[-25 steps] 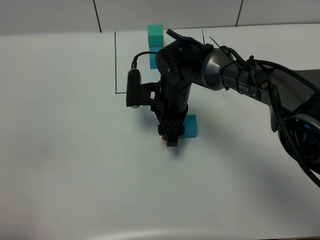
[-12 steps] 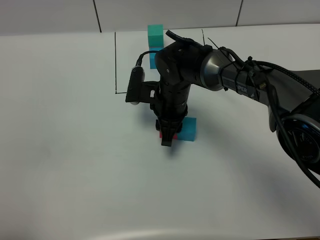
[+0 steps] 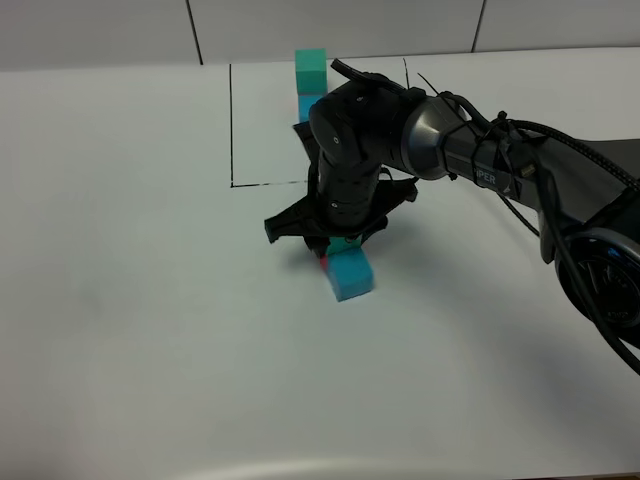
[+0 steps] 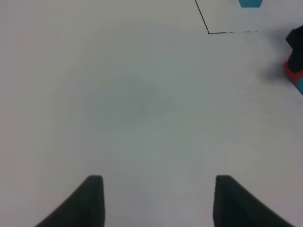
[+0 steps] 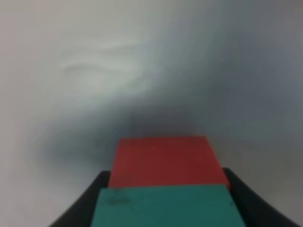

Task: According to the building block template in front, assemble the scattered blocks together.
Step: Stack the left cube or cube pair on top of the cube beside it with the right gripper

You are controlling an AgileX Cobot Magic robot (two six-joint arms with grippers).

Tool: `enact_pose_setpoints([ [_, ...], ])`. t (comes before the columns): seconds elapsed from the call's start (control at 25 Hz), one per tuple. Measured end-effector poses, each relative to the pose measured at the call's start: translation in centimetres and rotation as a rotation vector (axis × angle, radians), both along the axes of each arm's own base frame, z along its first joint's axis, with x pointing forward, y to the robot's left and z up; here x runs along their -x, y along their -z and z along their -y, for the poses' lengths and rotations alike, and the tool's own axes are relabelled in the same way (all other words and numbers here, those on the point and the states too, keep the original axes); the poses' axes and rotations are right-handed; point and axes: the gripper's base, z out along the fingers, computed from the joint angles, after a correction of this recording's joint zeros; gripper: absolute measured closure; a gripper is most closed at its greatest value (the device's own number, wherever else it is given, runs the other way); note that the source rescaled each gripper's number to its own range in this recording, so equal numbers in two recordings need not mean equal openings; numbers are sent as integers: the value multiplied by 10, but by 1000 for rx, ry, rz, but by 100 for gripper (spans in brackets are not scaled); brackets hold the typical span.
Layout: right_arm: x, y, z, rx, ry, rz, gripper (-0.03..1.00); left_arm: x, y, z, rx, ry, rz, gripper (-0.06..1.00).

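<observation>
The right pincer (image 3: 335, 255) has the green and red cubes between its fingers.

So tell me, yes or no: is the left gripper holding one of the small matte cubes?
No, the left gripper hangs over bare white table with nothing between its fingers.

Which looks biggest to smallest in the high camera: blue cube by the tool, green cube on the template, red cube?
1. Blue cube, nearest the camera.
2. Green cube, farther back, so its real size may match.
3. Red cube, only a sliver showing under the tool.
</observation>
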Motion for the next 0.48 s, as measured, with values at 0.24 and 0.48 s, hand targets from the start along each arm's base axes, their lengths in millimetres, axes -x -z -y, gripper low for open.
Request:
enact_pose_setpoints([
  [0.24, -4, 0, 4, -6, 216, 24, 96, 0, 0, 0, -1, 0, 0, 79],
  [0.48, -4, -1, 4, -9, 238, 25, 96, 0, 0, 0, -1, 0, 0, 79],
])
